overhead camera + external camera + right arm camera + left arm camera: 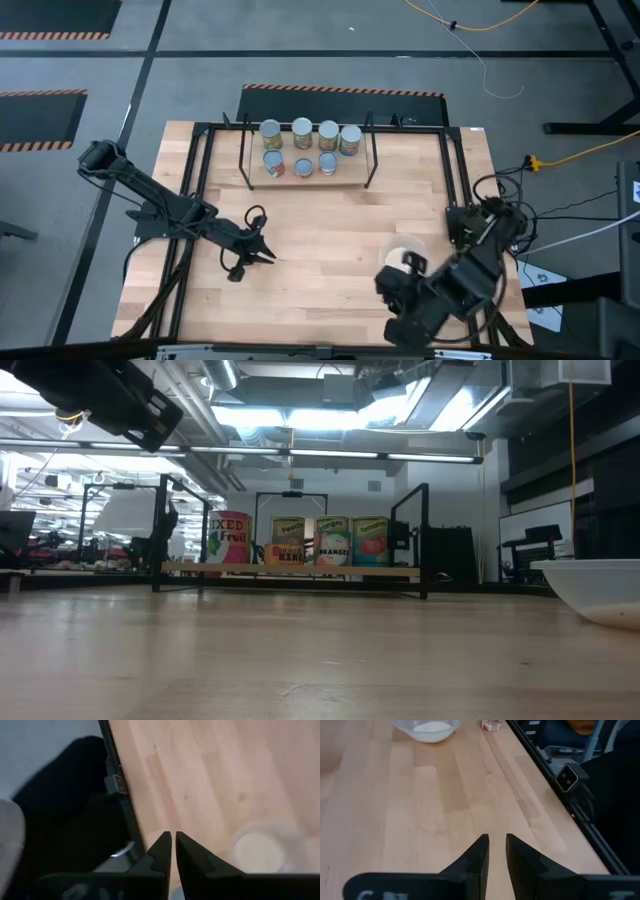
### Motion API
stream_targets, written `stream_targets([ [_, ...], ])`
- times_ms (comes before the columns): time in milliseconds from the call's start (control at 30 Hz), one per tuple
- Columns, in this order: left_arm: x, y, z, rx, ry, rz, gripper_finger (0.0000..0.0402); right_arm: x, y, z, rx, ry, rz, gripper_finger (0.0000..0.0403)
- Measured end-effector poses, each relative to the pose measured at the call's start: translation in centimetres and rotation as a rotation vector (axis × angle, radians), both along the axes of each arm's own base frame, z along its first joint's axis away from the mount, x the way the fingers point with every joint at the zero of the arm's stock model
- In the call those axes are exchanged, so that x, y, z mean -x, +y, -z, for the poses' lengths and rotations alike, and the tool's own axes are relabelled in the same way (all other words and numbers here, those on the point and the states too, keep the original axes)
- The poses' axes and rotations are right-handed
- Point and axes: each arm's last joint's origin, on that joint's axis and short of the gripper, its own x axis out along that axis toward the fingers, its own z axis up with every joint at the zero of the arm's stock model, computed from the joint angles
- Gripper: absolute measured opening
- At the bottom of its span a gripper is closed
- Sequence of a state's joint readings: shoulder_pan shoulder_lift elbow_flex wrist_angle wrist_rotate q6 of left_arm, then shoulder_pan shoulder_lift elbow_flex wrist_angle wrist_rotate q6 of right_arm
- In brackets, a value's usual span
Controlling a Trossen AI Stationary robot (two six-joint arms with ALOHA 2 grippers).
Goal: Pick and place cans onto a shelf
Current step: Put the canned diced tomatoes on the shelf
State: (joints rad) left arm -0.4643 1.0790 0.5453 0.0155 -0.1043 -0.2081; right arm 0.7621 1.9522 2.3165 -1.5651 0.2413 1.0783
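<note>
The shelf (372,160) stands at the table's far middle. Several cans stand on it in two rows: an upper row (302,129) and a lower row (303,167). They also show in the low view (335,542). One more tin (491,724) stands on the table beside the bowl, cut off by the picture's edge. My left gripper (268,256) hovers over the table's middle, slightly open and empty, with only a narrow gap in the left wrist view (497,842). My right gripper (388,283) is above the near right of the table, shut and empty (173,840).
A clear bowl with pale grains (403,256) stands at the near right, close under my right arm, and also shows in the low view (600,588). A black tube frame (455,170) edges the table. Bare wood (320,230) lies between the shelf and the grippers.
</note>
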Motion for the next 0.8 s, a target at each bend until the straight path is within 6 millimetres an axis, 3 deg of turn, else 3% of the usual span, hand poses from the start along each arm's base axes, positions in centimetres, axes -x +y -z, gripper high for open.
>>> stream_targets([
  [200, 0.0, 0.0, 0.0, -0.021, -0.010, -0.024, 0.0059, 1.7, 1.7, 0.0, -0.143, 0.031, 0.253, 0.0060],
  [400, 0.0, 0.0, 0.0, -0.026, -0.010, -0.022, 0.0059, 1.8, 2.1, 0.3, -0.207, 0.050, 0.405, 0.0110],
  [800, 0.0, 0.0, 0.0, -0.071, -0.023, 0.004, 0.0059, -0.5, 5.7, 6.1, -0.229, 0.348, 0.522, 0.0116],
])
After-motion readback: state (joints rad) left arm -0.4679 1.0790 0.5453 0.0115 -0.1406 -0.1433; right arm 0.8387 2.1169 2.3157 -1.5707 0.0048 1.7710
